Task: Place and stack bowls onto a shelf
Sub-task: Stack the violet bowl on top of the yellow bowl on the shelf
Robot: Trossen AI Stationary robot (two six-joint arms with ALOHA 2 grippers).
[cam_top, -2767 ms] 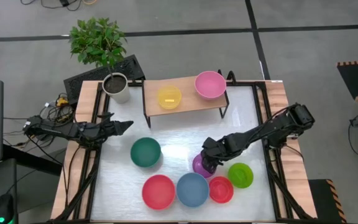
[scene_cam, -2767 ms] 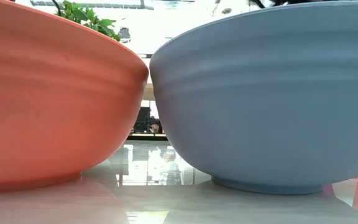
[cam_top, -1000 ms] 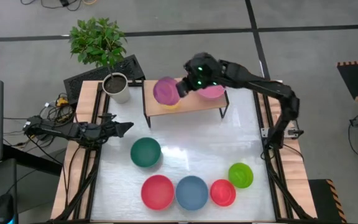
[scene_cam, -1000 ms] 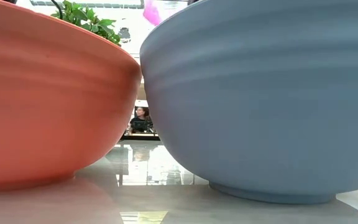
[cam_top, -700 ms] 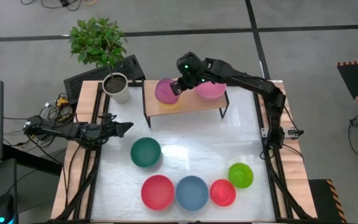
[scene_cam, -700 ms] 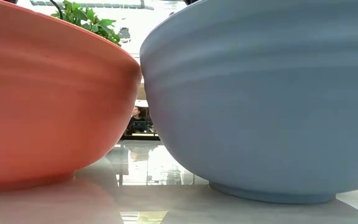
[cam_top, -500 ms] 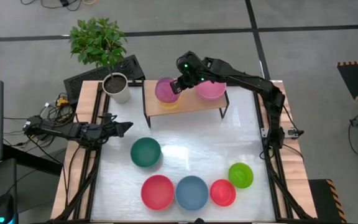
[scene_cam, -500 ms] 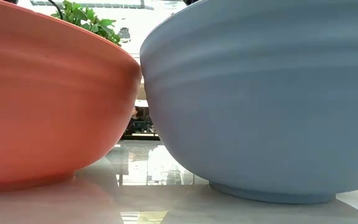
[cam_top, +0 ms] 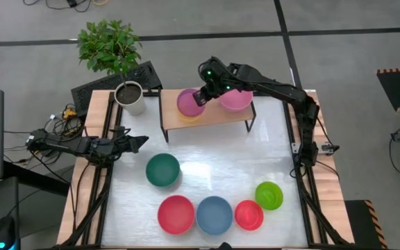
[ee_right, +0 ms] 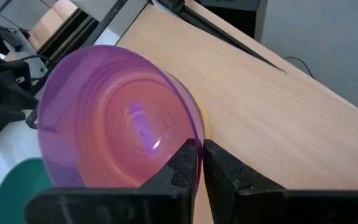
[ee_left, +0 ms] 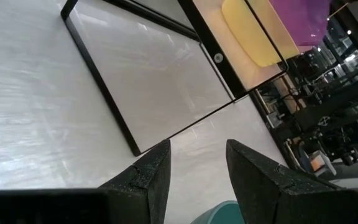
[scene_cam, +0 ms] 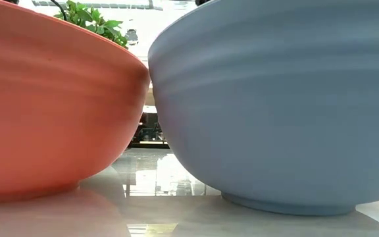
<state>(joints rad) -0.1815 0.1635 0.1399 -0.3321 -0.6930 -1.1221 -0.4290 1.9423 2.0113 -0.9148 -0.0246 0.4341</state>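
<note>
Eight bowls are in view, and we count three of them at the shelf (cam_top: 207,114): the purple bowl (cam_top: 189,102) sits tilted over the yellow bowl (ee_left: 253,34) at the shelf's left end, with the pink bowl (cam_top: 236,98) at its right end. We see the right gripper (cam_top: 201,95) above the shelf between those two ends; in the right wrist view its jaws are nearly together, clamped on the purple bowl's near rim, and a sliver of yellow shows under that rim. We find the other five bowls on the white worktop (cam_top: 200,160) in front of the shelf: the dark green bowl (cam_top: 162,169) alone near the middle, then a row along the front edge made up of the large red bowl (cam_top: 177,213), the blue bowl (cam_top: 215,214), the small red bowl (cam_top: 248,214) and the light green bowl (cam_top: 269,195). In the low view the large red bowl and the blue bowl fill the frame side by side. We note the left gripper (cam_top: 136,142) waiting at the worktop's left edge, well apart from the bowls, its jaws apart and holding nothing. A potted plant (cam_top: 127,94) stands just beside the shelf's left end.
</note>
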